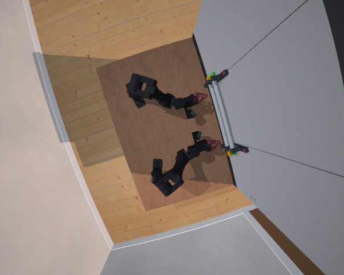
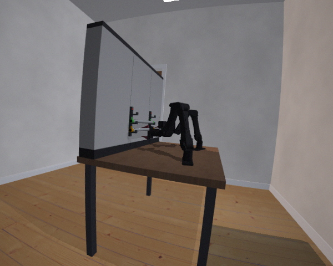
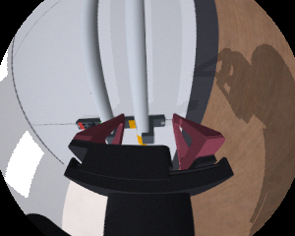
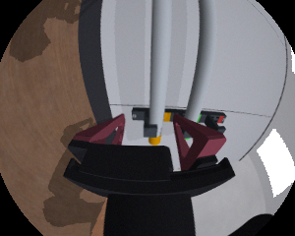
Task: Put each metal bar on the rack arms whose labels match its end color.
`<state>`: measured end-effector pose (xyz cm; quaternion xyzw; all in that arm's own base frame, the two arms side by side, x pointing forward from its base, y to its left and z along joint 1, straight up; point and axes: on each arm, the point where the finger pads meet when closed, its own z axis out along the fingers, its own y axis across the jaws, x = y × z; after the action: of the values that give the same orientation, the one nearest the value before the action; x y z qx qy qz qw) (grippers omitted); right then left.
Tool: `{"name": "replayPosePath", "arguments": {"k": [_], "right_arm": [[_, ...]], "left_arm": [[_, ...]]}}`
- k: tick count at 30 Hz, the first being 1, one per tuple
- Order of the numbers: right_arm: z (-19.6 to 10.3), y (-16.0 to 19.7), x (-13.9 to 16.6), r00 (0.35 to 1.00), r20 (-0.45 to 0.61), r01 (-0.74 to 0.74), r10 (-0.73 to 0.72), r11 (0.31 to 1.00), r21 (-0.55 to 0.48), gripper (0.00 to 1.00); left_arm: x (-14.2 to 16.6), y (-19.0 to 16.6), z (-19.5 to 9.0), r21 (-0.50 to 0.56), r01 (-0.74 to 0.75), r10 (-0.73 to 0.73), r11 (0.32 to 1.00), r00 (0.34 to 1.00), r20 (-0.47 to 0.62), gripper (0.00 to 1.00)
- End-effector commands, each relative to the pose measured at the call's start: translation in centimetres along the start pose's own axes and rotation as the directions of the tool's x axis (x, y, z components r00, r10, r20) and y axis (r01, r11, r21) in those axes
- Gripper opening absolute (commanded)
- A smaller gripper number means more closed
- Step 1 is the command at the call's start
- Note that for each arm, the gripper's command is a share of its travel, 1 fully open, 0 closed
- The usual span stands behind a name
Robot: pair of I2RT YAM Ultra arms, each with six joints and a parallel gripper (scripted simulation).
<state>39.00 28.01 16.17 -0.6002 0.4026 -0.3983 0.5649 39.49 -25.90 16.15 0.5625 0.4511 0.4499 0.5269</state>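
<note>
The 2 arms reach forward, elbows bent high. The left arm point(image 1: 163, 98) point(image 2: 185, 126) ends in the left gripper point(image 1: 200, 97) point(image 2: 145, 132) point(image 3: 148, 116), and the right arm point(image 1: 180, 162) point(image 2: 196, 124) in the right gripper point(image 1: 214, 144) point(image 4: 149, 116). Both grippers are open and empty, each with its 2 dark red fingers parted. The 2 wrists stand apart from each other.

From here, both arms stand on the brown counter point(image 1: 154, 130) point(image 2: 161, 163), their bases apart, and a gray wall panel point(image 1: 273, 97) point(image 2: 115, 86) rises along one edge.
</note>
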Motion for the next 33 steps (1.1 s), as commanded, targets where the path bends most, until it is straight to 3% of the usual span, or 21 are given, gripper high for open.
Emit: {"name": "replayPosePath", "arguments": {"k": [1, 19, 33], "right_arm": [[-0.7, -1.6, -0.1, 1.0, -0.001, -0.023, 0.023, 0.999, 0.045, 0.74], [-2.6, -1.5, -0.1, 1.0, -0.001, -0.023, 0.023, 0.999, 0.045, 0.74], [-2.9, -1.5, -0.1, 1.0, -0.001, -0.023, 0.023, 0.999, 0.045, 0.8]], "left_arm": [[0.0, 1.6, -0.8, -0.041, 0.031, -0.031, 0.999, 1.0, -0.003, 0.74], [0.0, 1.6, -2.7, -0.041, 0.031, -0.031, 0.999, 1.0, -0.003, 0.74], [0.0, 1.6, -2.9, -0.041, 0.031, -0.031, 0.999, 1.0, -0.003, 0.8]]}}
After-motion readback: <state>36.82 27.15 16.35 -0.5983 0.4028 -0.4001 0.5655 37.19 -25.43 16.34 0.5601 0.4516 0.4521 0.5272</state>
